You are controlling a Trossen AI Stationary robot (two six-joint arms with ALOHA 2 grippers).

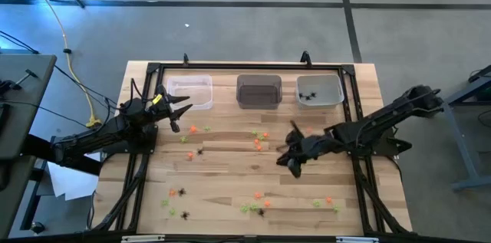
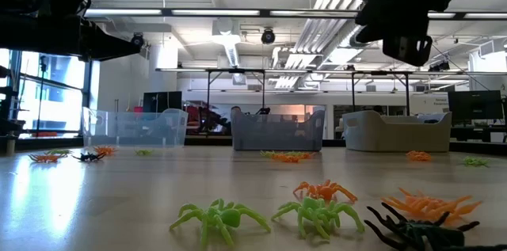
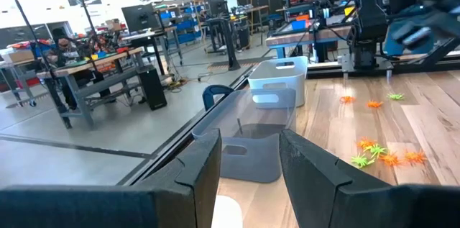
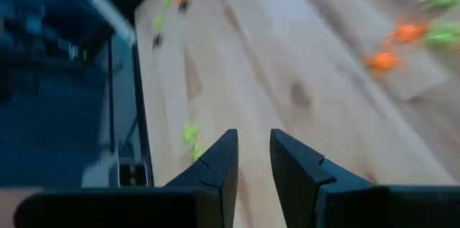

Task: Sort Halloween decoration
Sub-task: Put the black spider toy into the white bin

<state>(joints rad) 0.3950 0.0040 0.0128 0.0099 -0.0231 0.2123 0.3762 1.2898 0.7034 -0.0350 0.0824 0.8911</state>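
Orange, green and black Halloween decoration (image 1: 258, 143) lies scattered across the table (image 1: 230, 174), mid-frame and lower; some black spiders sit in the upper-right bin (image 1: 320, 90). Left pincer (image 1: 178, 109), spread and empty, hovers centre-left. Right pincer (image 1: 291, 162), slightly parted and empty, hangs right of centre.
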